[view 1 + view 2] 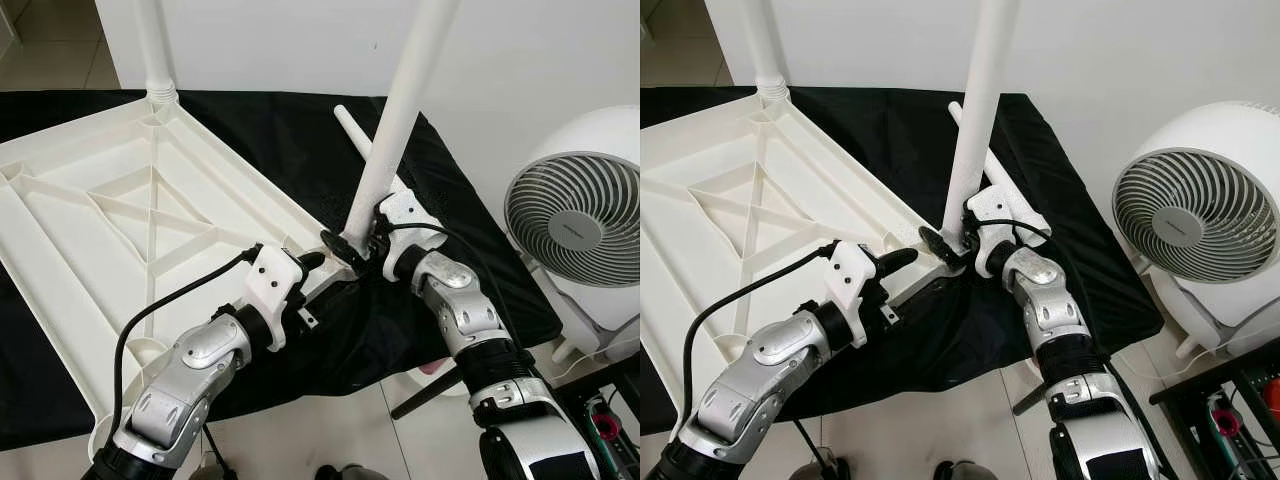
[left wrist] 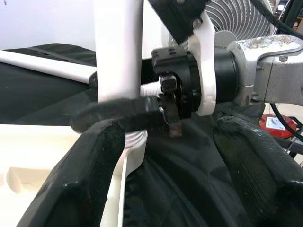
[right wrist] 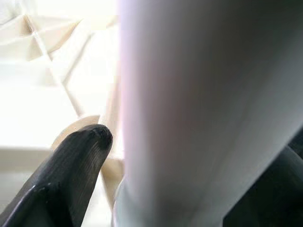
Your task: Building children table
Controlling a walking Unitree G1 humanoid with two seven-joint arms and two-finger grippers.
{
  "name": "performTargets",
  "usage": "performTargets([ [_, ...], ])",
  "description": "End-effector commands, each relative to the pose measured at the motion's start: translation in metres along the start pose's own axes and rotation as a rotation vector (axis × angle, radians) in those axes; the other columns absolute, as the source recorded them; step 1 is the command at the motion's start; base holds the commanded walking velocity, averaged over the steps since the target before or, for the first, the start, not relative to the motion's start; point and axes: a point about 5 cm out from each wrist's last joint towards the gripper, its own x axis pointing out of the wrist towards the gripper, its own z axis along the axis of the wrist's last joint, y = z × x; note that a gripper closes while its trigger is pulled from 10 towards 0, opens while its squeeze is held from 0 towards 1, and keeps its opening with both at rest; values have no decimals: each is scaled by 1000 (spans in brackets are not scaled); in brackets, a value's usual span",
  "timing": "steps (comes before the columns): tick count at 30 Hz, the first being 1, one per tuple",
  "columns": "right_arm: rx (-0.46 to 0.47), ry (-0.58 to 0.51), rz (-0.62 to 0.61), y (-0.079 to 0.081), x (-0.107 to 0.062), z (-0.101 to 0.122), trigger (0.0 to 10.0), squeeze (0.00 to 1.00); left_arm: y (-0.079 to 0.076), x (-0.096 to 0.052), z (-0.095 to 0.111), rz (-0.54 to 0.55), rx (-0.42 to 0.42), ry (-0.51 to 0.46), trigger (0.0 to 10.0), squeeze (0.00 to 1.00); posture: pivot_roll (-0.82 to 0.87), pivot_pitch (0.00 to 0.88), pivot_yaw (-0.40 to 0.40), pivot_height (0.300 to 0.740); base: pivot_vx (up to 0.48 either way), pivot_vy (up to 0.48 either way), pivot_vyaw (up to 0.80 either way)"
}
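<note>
A white children's table top (image 1: 60, 210) lies upside down on a black cloth (image 1: 300, 130). One white leg (image 1: 155, 50) stands in its far corner. My right gripper (image 1: 350, 243) is open around a second white leg (image 1: 395, 120), which stands upright with its foot at the near right corner socket (image 2: 135, 142). In the right wrist view the leg (image 3: 189, 94) sits between the fingers (image 3: 75, 161). My left gripper (image 1: 310, 262) is open just beside that corner, its fingers (image 2: 94, 161) spread, short of the leg's base. A third leg (image 1: 352, 130) lies on the cloth behind.
A white round fan (image 1: 580, 220) stands on the floor to the right, close to my right arm. A dark rack (image 1: 610, 410) with small red items is at the lower right. A white wall runs behind the table. Pale tile floor shows below the cloth's front edge.
</note>
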Motion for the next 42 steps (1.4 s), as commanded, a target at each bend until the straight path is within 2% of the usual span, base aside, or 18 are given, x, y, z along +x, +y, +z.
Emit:
performTargets([
  [1,-12,20,25,1,1,-3,10000,0,-3,0,1,-34,7,-1,10000,0,123,102,-111,740,0,0,0],
  [2,-13,29,45,1,0,-5,2235,0,-2,0,2,-32,8,-1,10000,0,124,104,-112,740,0,0,0],
  [3,-13,29,45,1,0,-5,2235,0,-2,0,2,-32,8,-1,10000,0,124,104,-112,740,0,0,0],
  [4,-19,38,66,1,0,-7,0,0,-2,0,2,-29,8,-2,10000,0,123,106,-111,740,0,0,0],
  [17,27,11,81,3,-2,-12,0,0,-1,0,2,-24,8,-2,10000,0,118,115,-110,740,0,0,0],
  [18,61,-2,59,6,-3,-11,10000,0,-1,-1,2,-24,6,0,10000,0,117,121,-112,740,0,0,0],
  [20,98,-16,29,10,-3,-10,10000,0,-2,-1,1,-23,3,1,10000,0,116,123,-113,740,0,0,0],
  [24,98,-21,11,11,-3,-10,10000,0,-2,-1,1,-23,0,2,10000,0,115,124,-114,740,0,0,0],
  [33,130,-24,-137,17,-7,-12,10000,0,-4,-1,-2,-33,-6,8,10000,0,104,130,-114,740,0,0,0],
  [36,177,5,-259,15,-10,-13,10000,0,-4,-4,-6,-38,9,31,10000,0,102,133,-116,740,0,0,0],
  [38,210,12,-396,16,-12,-14,10000,0,-2,-7,-11,-23,12,48,10000,0,102,133,-116,740,0,0,0],
  [39,210,12,-396,16,-12,-14,10000,0,-2,-7,-11,-23,12,48,10000,0,102,133,-116,740,0,0,0],
  [40,233,7,-446,20,-13,-14,10000,0,0,-8,-14,-9,16,57,10000,0,99,136,-113,740,0,0,0],
  [41,233,7,-446,20,-13,-14,10000,0,0,-8,-14,-9,16,57,10000,0,99,136,-113,740,0,0,0],
  [42,238,2,-535,28,-14,-15,10000,0,4,-10,-20,33,24,71,10000,0,99,136,-114,740,0,0,0],
])
